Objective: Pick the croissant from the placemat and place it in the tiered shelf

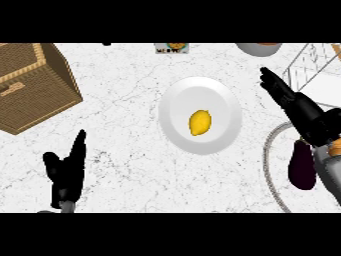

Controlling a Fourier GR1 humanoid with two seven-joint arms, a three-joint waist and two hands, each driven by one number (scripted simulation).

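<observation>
White marble counter (129,160), head view, the only view you have; item one, wicker basket (25,85), far left, well apart from the work and of no use to the task; item two, white plate (217,100), centre, bearing one small yellow fruit (199,122), a distractor you should leave alone; item three, round placemat (267,155), of which only the grey rim shows at the right edge, carrying a dark purple aubergine (301,170); item four, croissant (340,146), a small orange-brown patch on that placemat, just beside the aubergine and largely hidden by the right wrist; it is not yet lifted, so judge the pick as not begun; item five, tiered shelf (309,62), wire, top right, its white tray behind the fingertips; item six, right hand (302,107), fingers straight and together, holding nothing, stretched past the croissant toward the shelf; you would probably need to draw it back over the placemat before closing, and mind the aubergine so near; item seven, left hand (68,172), lower left, fingers straight and up, resting; item eight, bowl (260,48), cut off at the top edge.
</observation>
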